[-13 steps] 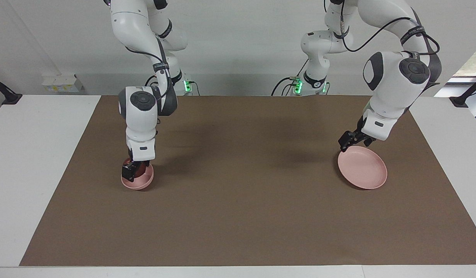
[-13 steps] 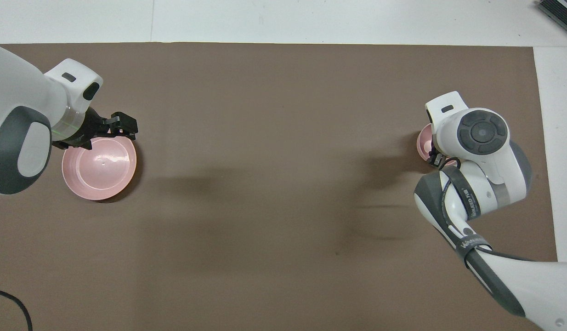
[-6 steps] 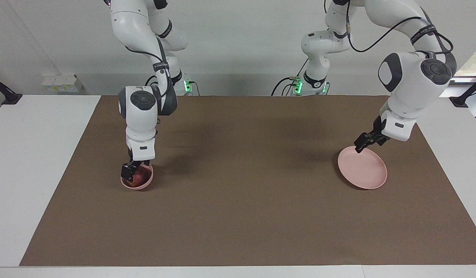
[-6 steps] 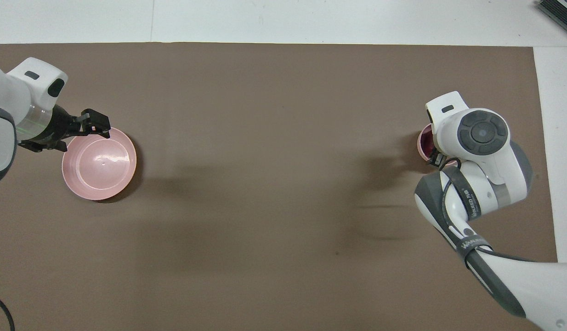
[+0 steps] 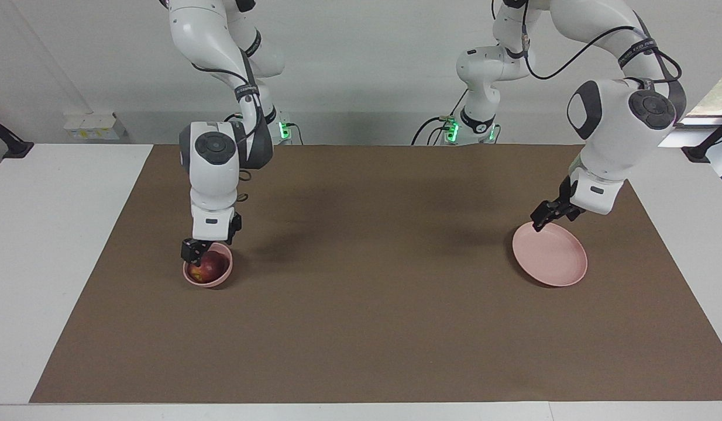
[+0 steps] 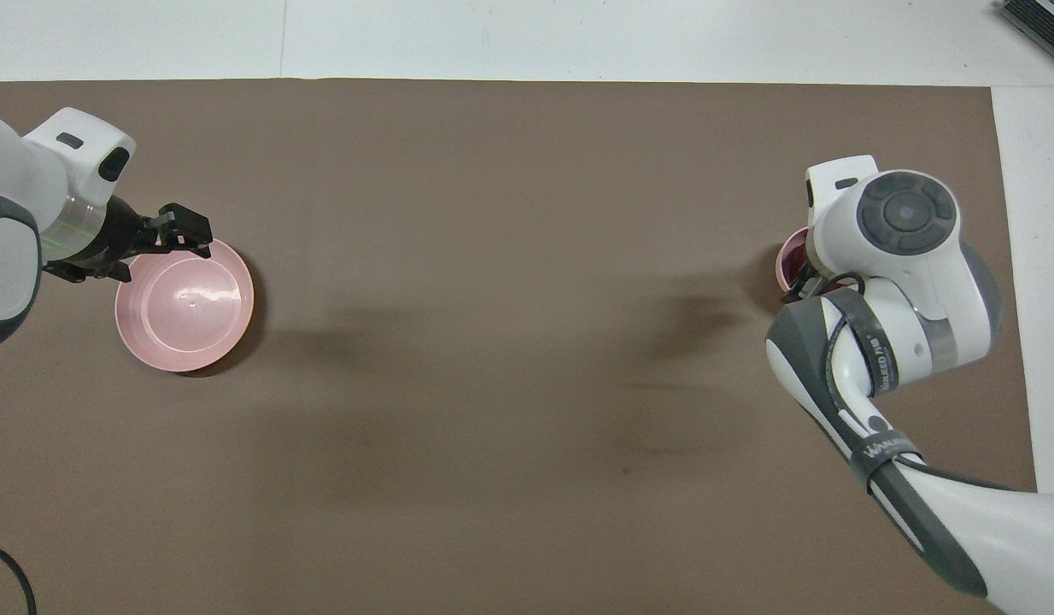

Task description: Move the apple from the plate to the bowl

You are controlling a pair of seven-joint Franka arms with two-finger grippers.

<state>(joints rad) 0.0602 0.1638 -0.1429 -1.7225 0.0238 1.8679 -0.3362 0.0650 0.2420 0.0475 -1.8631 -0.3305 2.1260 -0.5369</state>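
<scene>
The dark-red apple (image 5: 206, 270) lies inside the small pink bowl (image 5: 220, 279) toward the right arm's end of the table. My right gripper (image 5: 202, 249) hangs open just above the bowl's rim, its fingers clear of the apple. In the overhead view the right wrist covers most of the bowl (image 6: 783, 260), and only a sliver of the apple (image 6: 798, 248) shows. The wide pink plate (image 5: 557, 266) sits bare toward the left arm's end. My left gripper (image 5: 551, 215) is open over the plate's rim on the robots' side, holding nothing. Seen from overhead, the left gripper (image 6: 184, 232) overlaps the rim of the plate (image 6: 185, 342).
A brown mat (image 5: 361, 304) covers the table between the bowl and the plate. White tabletop (image 5: 51, 245) borders the mat at both ends. A dark object (image 6: 1039, 21) lies at one table corner, farthest from the robots.
My right gripper has lifted out of the bowl, leaving the apple uncovered inside it. The left gripper shifted a little along the plate's rim, then edged back slightly.
</scene>
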